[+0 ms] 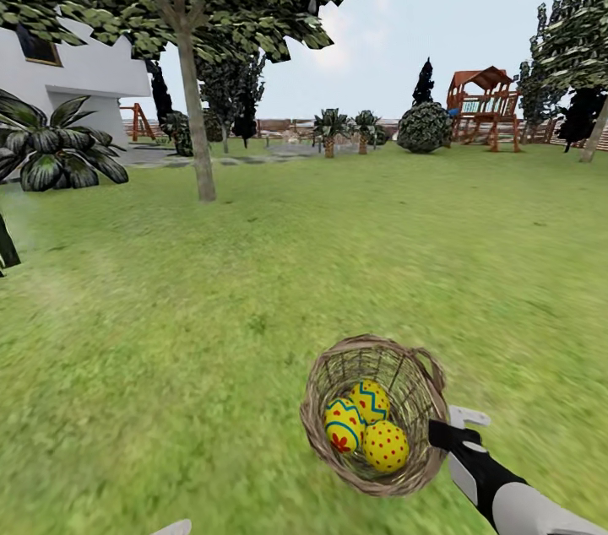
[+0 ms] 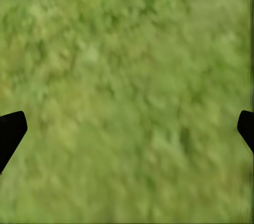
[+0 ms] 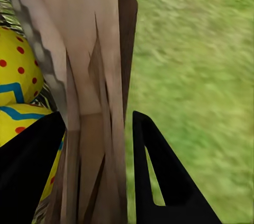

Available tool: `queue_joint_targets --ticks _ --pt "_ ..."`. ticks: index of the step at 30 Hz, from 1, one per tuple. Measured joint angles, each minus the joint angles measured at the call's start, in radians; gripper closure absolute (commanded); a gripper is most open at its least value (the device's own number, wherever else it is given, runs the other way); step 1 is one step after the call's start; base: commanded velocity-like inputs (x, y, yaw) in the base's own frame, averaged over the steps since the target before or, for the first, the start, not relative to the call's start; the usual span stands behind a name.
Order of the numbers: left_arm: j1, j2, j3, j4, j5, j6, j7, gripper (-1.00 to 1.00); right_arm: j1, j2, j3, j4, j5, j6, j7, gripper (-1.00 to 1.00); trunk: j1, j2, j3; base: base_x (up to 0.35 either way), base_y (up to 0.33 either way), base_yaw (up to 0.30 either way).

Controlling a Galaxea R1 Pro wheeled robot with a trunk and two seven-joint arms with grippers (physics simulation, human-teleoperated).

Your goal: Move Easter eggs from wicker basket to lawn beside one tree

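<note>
R gripper (image 3: 98, 144) is clamped on the wicker basket (image 1: 371, 413) rim, wall between fingers, three Easter eggs (image 1: 365, 424) inside, just past the inner finger. L gripper (image 2: 127, 128) is spread apart over the lawn (image 2: 127, 49). Step: prob. hauling the basket toward the tree (image 1: 196, 121), well ahead. Next: set down beside trunk, then pick eggs out.

Under my left gripper (image 2: 127, 131) lies blurred green lawn (image 2: 127, 65); my two dark fingertips (image 2: 10, 131) sit wide apart at opposite edges, holding nothing.

The right arm (image 1: 515, 501) is cut off by the head view's lower edge. The left edge and the inner finger cut off most of the Easter eggs (image 3: 16, 75) in the right wrist view. The lawn (image 2: 127, 75) is blurred in the left wrist view.
</note>
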Motion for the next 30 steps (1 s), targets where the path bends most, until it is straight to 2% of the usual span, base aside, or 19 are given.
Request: queue_joint_targets --ticks 2,3,5,11,14,18,30 --pt "0.0 -0.001 -0.001 0.031 0.001 -0.028 0.0 -1.0 0.001 0.0 -0.006 0.021 0.0 -0.002 0.012 1.0 0.0 0.0 0.0 0.331 -0.069 0.0" --pt "0.0 0.0 -0.002 0.044 0.001 -0.068 0.0 -1.0 0.001 0.0 0.013 0.033 -0.002 -0.012 0.016 1.0 0.0 0.0 0.0 0.331 -0.043 0.0" --pt "0.0 -0.001 -0.003 0.05 0.001 -0.086 0.0 -1.0 0.0 0.001 -0.008 0.037 0.003 -0.024 0.018 1.0 0.0 0.0 0.0 0.331 -0.047 0.0" --pt "0.0 0.002 -0.003 0.051 0.001 -0.092 0.0 -1.0 0.001 0.001 0.006 0.051 0.0 -0.032 0.019 1.0 0.0 0.0 0.0 0.331 -0.037 0.0" --pt "0.0 0.001 -0.003 0.051 0.001 -0.093 0.0 -1.0 0.0 0.003 -0.001 0.052 0.001 -0.032 0.018 1.0 0.0 0.0 0.0 0.331 -0.055 0.047" --pt "0.0 0.0 -0.003 0.051 0.001 -0.091 0.0 -1.0 0.0 0.006 -0.006 0.053 0.002 -0.082 0.016 1.0 0.0 0.0 0.0 0.331 -0.08 0.244" --pt "0.0 -0.001 -0.002 0.051 0.001 -0.09 0.0 -1.0 0.0 0.008 0.0 0.066 0.002 -0.088 0.017 1.0 0.0 0.0 0.0 0.331 -0.11 0.274"
